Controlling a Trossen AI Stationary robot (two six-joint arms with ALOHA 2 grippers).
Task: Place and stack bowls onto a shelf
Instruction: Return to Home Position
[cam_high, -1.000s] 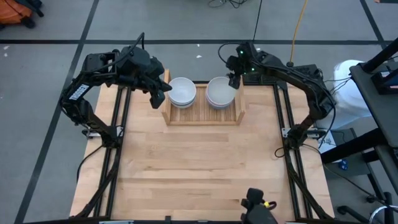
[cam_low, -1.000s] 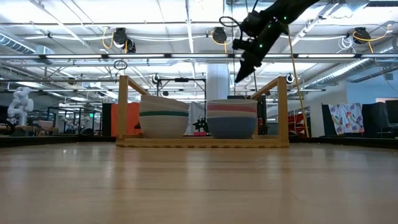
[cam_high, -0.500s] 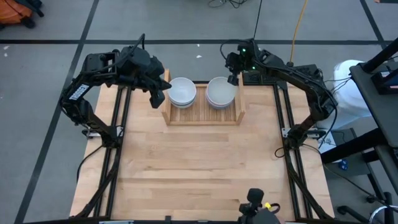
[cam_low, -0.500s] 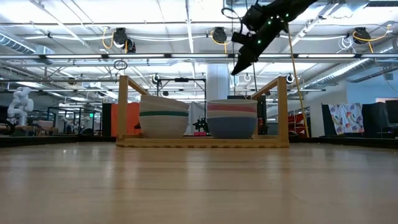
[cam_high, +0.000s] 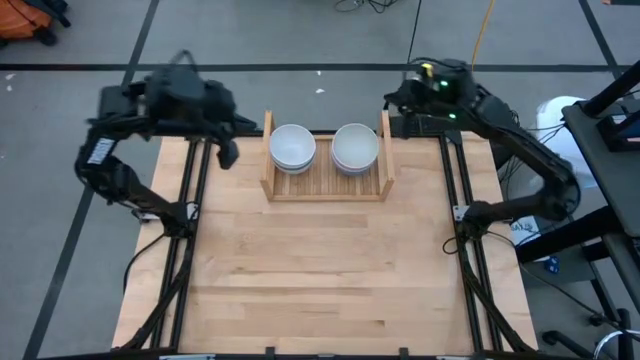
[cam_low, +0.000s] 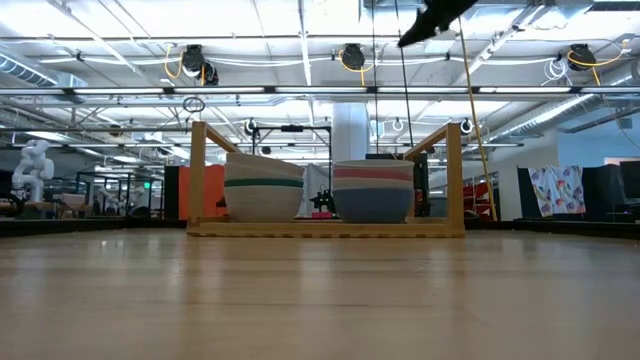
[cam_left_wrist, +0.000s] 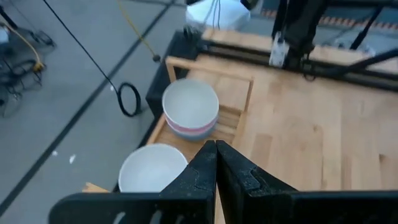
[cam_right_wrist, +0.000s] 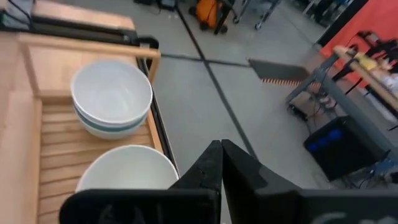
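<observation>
1. Light wooden tabletop (cam_high: 320, 270): no bowl stands loose on it. All bowls in view are on the shelf.
2. Light wooden slatted shelf with two upright side boards (cam_high: 325, 183): it stands at 12 o'clock on the table and has not moved over the last second.
3. Left stack of round bowls (cam_high: 293, 146): it stands at the 9 o'clock end of the shelf. It has a white top and a teal band partway down (cam_low: 263, 184).
4. Right stack of round bowls (cam_high: 355, 147): it stands at the 3 o'clock end. From the top it is white, then pink, then blue (cam_low: 372, 192). The number of bowls in each stack cannot be read.
5. Left gripper (cam_high: 228, 153): one second ago it was beside the left side board. It has now swung out toward 9 o'clock, clear of the shelf. Its jaws are closed together and hold nothing (cam_left_wrist: 216, 155).
6. Right gripper (cam_high: 392, 98): it has lifted off the right stack and drawn back to 1 o'clock of the shelf, high in the low view (cam_low: 428, 20). Its jaws are pressed together, empty (cam_right_wrist: 221, 155).
7. Assessment: both arms are withdrawing and both stacks remain undisturbed. Stacking appears complete, and only parking the arms remains.
</observation>
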